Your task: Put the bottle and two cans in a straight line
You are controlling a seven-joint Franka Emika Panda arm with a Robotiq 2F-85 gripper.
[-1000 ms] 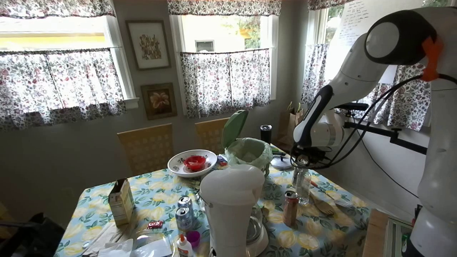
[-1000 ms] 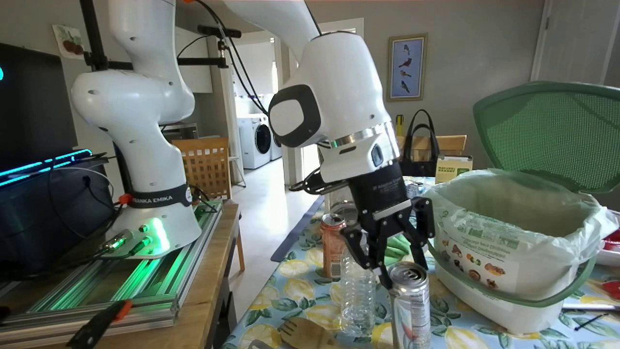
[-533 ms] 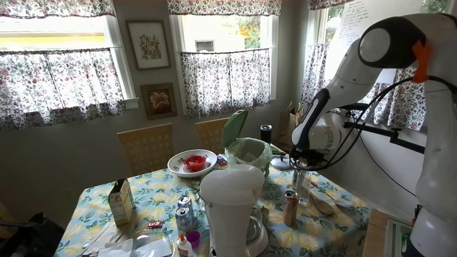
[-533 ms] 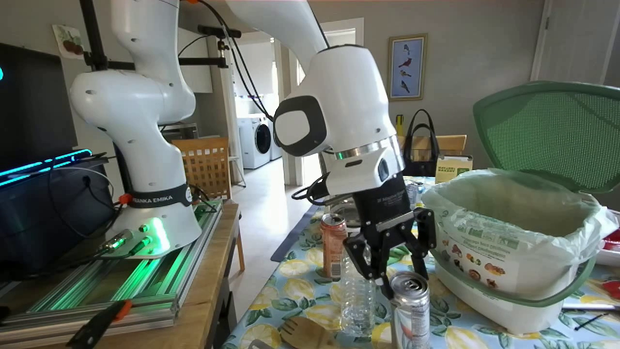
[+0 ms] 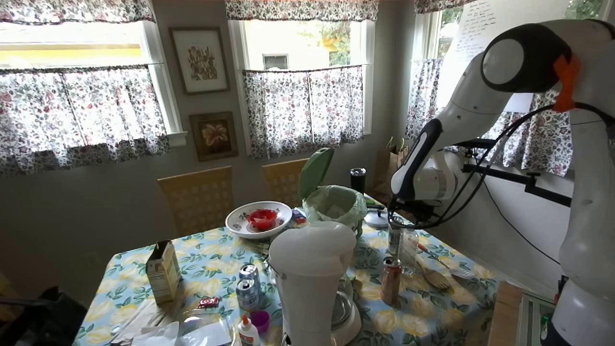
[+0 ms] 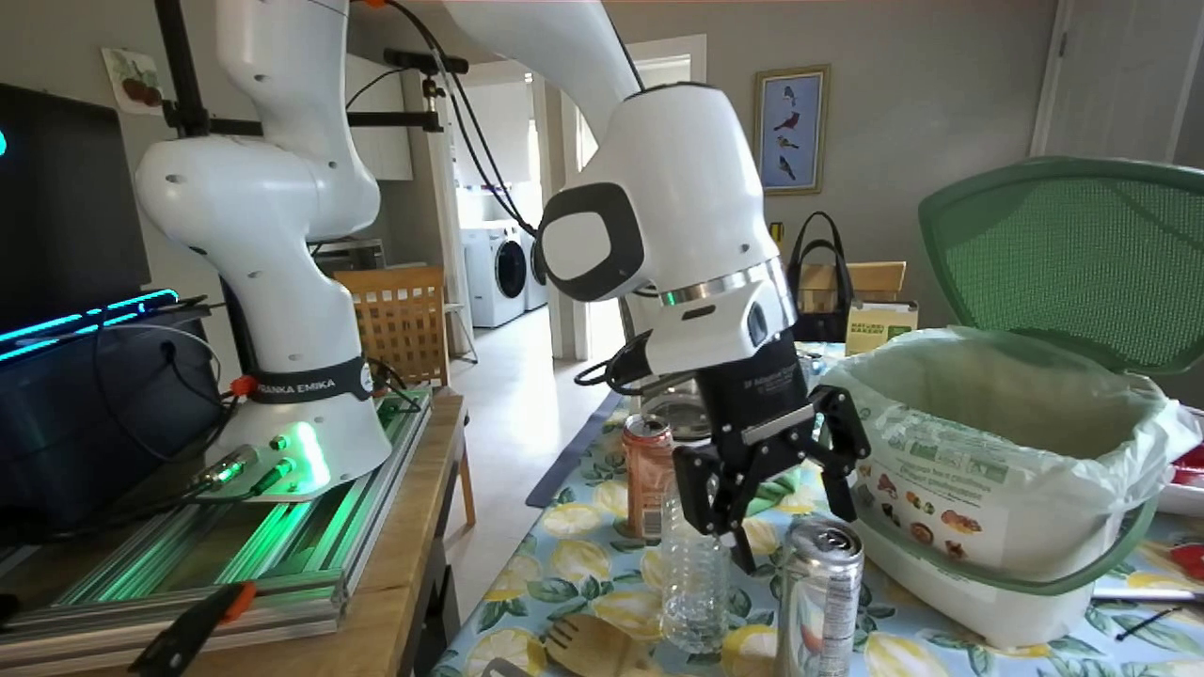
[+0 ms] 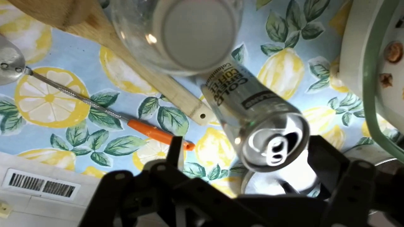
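A clear ridged plastic bottle stands upright on the lemon-patterned tablecloth; its pale round end shows in the wrist view. Behind it in that exterior view is an orange-red can, also upright. The silver can stands close to the bottle, its base cut off by the frame there. Over this can my gripper is spread wide open. The can's top lies between the fingers, close to or touching the right-hand finger in the wrist view, with a clear gap to the opposite finger.
A lined bin with a raised green lid stands right beside the silver can. A wooden fork and an orange-handled spatula lie near the bottle. A white coffee maker and two blue-silver cans are farther along the table.
The arm came down slightly with the silver can, then the fingers spread wide. The can has shifted away from the bottle, toward the bin. Bottle and orange-red can have not moved.
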